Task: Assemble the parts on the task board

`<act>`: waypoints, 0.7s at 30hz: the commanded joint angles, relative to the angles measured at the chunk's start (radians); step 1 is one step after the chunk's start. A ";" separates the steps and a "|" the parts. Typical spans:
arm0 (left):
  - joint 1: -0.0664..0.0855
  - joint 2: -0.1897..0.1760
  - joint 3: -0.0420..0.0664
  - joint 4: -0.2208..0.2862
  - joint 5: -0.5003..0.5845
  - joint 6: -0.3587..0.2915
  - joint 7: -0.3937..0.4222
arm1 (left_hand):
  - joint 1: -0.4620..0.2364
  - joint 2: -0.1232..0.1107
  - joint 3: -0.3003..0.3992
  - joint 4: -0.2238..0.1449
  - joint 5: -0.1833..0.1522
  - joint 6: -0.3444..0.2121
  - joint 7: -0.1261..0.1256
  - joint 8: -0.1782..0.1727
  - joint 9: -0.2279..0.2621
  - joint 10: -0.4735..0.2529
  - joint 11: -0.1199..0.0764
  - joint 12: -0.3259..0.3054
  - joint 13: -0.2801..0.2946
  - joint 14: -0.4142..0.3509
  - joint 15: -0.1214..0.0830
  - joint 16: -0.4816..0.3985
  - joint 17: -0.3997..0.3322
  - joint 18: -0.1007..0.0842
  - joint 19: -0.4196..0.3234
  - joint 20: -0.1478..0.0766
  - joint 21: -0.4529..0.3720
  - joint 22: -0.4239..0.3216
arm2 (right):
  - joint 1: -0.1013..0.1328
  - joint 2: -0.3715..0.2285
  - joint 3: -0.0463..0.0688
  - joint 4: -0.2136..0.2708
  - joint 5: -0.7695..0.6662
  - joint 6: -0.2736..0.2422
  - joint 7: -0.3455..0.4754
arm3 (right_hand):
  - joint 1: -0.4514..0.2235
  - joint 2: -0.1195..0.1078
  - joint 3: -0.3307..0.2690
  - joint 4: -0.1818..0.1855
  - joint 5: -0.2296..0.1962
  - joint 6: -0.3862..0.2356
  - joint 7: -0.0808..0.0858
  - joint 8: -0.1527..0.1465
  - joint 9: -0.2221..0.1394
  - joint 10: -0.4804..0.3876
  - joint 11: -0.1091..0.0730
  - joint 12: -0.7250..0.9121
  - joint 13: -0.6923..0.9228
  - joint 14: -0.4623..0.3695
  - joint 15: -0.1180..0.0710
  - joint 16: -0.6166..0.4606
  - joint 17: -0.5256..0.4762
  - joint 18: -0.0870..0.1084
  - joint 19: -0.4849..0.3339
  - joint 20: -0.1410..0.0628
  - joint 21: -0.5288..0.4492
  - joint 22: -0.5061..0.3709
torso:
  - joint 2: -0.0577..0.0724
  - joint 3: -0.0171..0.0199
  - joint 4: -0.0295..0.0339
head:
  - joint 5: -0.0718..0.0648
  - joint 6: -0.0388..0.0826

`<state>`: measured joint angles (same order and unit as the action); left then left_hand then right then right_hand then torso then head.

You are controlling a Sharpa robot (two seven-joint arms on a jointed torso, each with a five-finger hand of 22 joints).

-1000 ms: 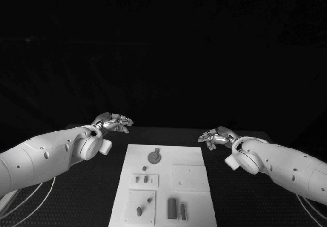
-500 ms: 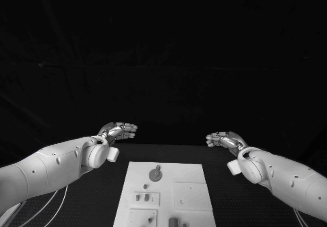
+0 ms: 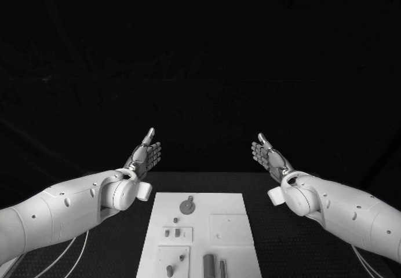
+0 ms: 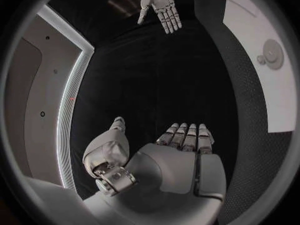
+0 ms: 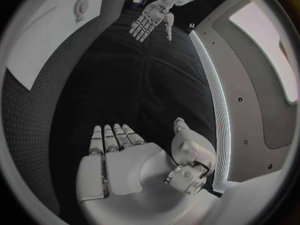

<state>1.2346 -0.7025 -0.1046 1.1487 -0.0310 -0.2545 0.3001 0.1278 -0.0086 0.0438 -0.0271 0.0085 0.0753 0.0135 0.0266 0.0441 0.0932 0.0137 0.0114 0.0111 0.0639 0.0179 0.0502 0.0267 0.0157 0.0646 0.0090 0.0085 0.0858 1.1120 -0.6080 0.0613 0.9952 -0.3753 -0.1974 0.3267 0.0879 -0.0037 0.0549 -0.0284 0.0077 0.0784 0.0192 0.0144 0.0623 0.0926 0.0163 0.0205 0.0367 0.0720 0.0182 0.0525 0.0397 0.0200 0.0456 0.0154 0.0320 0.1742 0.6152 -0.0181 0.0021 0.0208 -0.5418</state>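
Observation:
The white task board (image 3: 200,231) lies in the middle of the table, between my two arms. On it I see a round grey disc part (image 3: 189,205), small pegs (image 3: 171,233) in a square block, and two grey bars (image 3: 214,266) near the front. My left hand (image 3: 145,154) is raised beyond the board's far left corner, fingers stretched out and apart, holding nothing. My right hand (image 3: 270,156) mirrors it past the far right corner, also flat and empty. The left wrist view shows the left hand (image 4: 169,155) open, with the right hand (image 4: 159,7) across from it.
The black table (image 3: 292,249) stretches on both sides of the board. In the right wrist view the task board (image 5: 50,35) sits off to one side of my open right hand (image 5: 125,160), and the left hand (image 5: 150,22) faces it. Dark background lies behind.
Both hands have gone from curled to flat with fingers spread, and have lifted a little. The head view has shifted, so the board sits differently in the picture.

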 commanded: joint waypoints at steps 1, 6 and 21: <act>-0.037 -0.015 0.020 0.092 0.013 -0.187 0.091 | -0.128 0.009 -0.044 0.027 -0.008 -0.075 -0.014 -0.027 -0.044 -0.093 -0.014 -0.011 -0.011 -0.064 -0.018 -0.050 -0.027 -0.016 -0.065 -0.009 -0.009 -0.086 | -0.009 -0.025 -0.008 0.091 0.106 -0.159 0.064 | -0.088 0.004 -0.055 0.028 -0.008 -0.078 -0.019 -0.014 -0.062 -0.093 -0.016 -0.020 -0.037 -0.072 -0.018 -0.053 -0.040 -0.020 -0.046 -0.015 -0.032 -0.174 | -0.052 0.0134 -0.0015 | -0.014 -0.039; -0.111 -0.046 0.062 0.257 0.022 -0.351 0.156 | -0.128 0.009 -0.044 0.027 -0.008 -0.075 -0.014 -0.027 -0.044 -0.093 -0.014 -0.011 -0.011 -0.064 -0.018 -0.050 -0.027 -0.016 -0.065 -0.009 -0.009 -0.086 | -0.028 -0.078 -0.027 0.265 0.203 -0.307 0.110 | -0.088 0.004 -0.055 0.028 -0.008 -0.078 -0.019 -0.014 -0.062 -0.093 -0.016 -0.020 -0.037 -0.072 -0.018 -0.053 -0.040 -0.020 -0.046 -0.015 -0.032 -0.174 | -0.071 0.0181 -0.0021 | -0.021 -0.058; -0.185 -0.078 0.105 0.421 0.031 -0.515 0.220 | -0.128 0.009 -0.044 0.027 -0.008 -0.075 -0.014 -0.027 -0.044 -0.093 -0.014 -0.011 -0.011 -0.064 -0.018 -0.050 -0.027 -0.016 -0.065 -0.009 -0.009 -0.086 | -0.061 -0.170 -0.061 0.569 0.372 -0.568 0.192 | -0.088 0.004 -0.055 0.028 -0.008 -0.078 -0.019 -0.014 -0.062 -0.093 -0.016 -0.020 -0.037 -0.072 -0.018 -0.053 -0.040 -0.020 -0.046 -0.015 -0.032 -0.174 | -0.071 0.0181 -0.0021 | -0.021 -0.058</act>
<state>1.0501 -0.7803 -0.0013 1.5667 -0.0041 -0.7151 0.4748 0.0073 0.0004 0.0028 0.0002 0.0034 0.0051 -0.0002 0.0029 0.0009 0.0053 0.0000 0.0066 0.0009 0.0035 0.0001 0.0035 0.0009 0.0158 0.0036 -0.0001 0.0031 0.0009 1.0516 -0.7762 0.0007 1.5561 -0.0591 -0.6822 0.4691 0.0058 -0.0001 0.0044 0.0000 0.0069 0.0044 0.0000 0.0035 0.0009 0.0037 0.0000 0.0035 0.0009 0.0045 0.0003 0.0035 0.0008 0.0139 0.0053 0.0001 0.0035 0.0008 0.5449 -0.0002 0.0000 0.0001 -0.6000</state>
